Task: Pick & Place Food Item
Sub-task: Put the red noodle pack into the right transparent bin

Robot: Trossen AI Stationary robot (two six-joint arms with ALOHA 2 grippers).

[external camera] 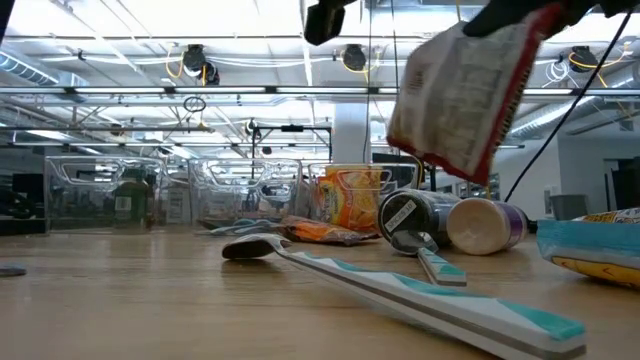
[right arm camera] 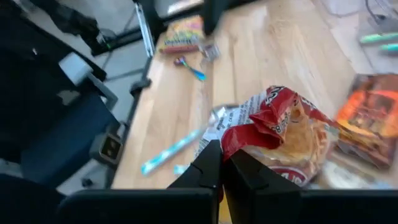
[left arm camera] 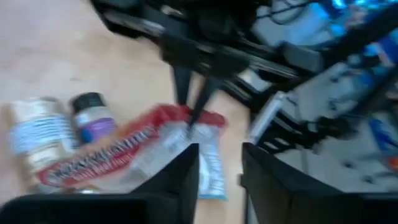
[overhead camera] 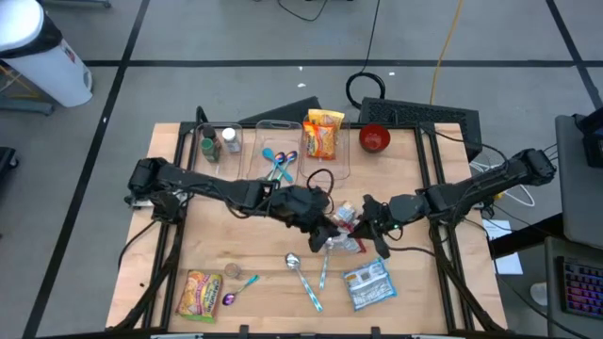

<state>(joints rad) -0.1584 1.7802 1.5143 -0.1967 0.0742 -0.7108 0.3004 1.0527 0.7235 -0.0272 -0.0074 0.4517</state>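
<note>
A red and white snack bag (external camera: 465, 95) hangs in the air above the middle of the table; the high view shows the bag (overhead camera: 349, 217) between the two grippers. My right gripper (right arm camera: 222, 163) reaches in from the table's right and is shut on the bag's top. My left gripper (left arm camera: 221, 155) is open just to the bag's left, with nothing between its fingers; in the high view this gripper (overhead camera: 325, 234) sits close to the bag. My right gripper pinches the bag's crumpled red top edge (right arm camera: 249, 138) between its two fingers. The fingers come from the table's right side, slanting a little downward. The bag hangs below them, tilted and lifted clear of the table.
Two small jars (external camera: 450, 220) lie on their sides under the bag, beside a teal-handled spoon (external camera: 400, 285). A blue and white packet (overhead camera: 367, 284) and a yellow snack bag (overhead camera: 202, 294) lie near the front edge. Clear bins (overhead camera: 283, 141) and a red bowl (overhead camera: 374, 138) stand at the back.
</note>
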